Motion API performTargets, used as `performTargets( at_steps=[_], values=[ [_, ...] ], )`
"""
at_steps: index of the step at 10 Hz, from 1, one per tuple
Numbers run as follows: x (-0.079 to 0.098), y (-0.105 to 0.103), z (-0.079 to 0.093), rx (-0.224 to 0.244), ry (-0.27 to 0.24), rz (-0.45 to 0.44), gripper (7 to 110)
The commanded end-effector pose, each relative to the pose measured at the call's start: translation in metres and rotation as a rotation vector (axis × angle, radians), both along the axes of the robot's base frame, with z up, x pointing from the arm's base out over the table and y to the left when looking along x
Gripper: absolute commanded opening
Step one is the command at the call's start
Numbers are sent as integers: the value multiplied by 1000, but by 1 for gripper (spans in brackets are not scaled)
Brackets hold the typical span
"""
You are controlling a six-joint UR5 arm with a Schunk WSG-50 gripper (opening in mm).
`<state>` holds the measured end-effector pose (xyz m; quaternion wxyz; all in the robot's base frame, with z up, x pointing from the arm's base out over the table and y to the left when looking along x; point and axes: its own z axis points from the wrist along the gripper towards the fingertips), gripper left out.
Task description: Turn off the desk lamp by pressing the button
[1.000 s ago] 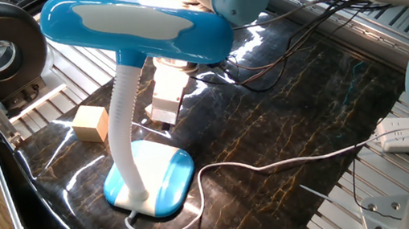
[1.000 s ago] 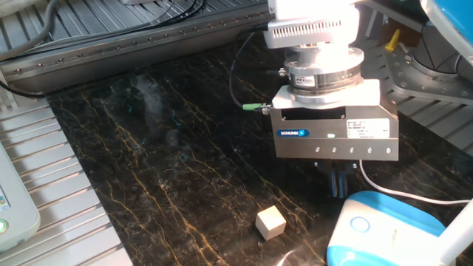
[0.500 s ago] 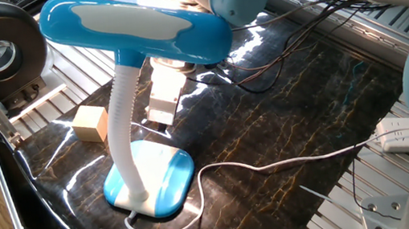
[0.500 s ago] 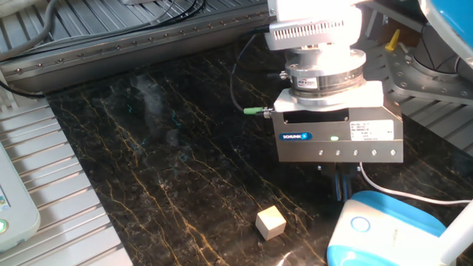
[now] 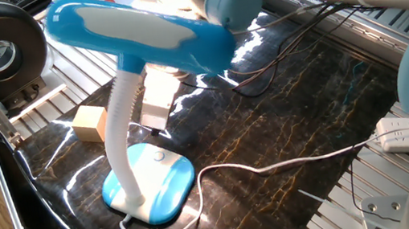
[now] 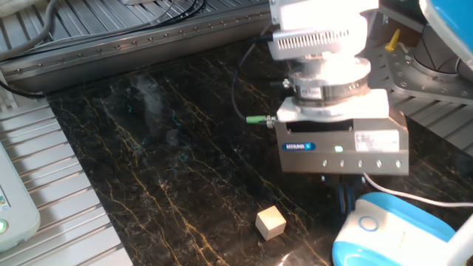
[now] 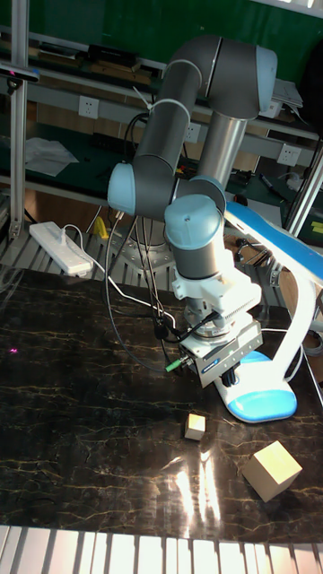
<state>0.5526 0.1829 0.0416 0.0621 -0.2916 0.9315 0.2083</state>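
Note:
The desk lamp stands at the table's edge, with its blue and white head (image 5: pixel 135 31) on a white ribbed neck (image 5: pixel 122 135) over a blue base (image 5: pixel 149 181). The button (image 6: pixel 364 224) is a small whitish disc at the far end of the base (image 6: pixel 399 236). My gripper (image 6: pixel 344 205) hangs at a tilt just behind that end of the base. Its dark blue fingers (image 6: pixel 343 193) are shut, showing as one narrow stub with the tips at the base's rim beside the button. In the tall fixed view the gripper (image 7: pixel 230 380) meets the base (image 7: pixel 265 401).
A small wooden cube (image 6: pixel 270 222) lies left of the base, and a larger cube (image 5: pixel 90 122) sits near the table's edge. The lamp's thin white cord (image 5: pixel 277 164) runs across the dark marble top to a power strip (image 5: pixel 398 134). Black cables (image 5: pixel 292 44) trail behind the arm.
My gripper has moved a little sideways near the lamp's base. The lamp has shifted a little, and its head has swung slightly right in one fixed view.

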Motion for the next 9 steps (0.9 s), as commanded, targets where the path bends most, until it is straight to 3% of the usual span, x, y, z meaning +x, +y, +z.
performTargets(
  at_steps=[1,9],
  values=[
    [4,5,-1,3,-2,-20,7],
    [3,6,-8,-8,-2,-31,7]
  ],
)
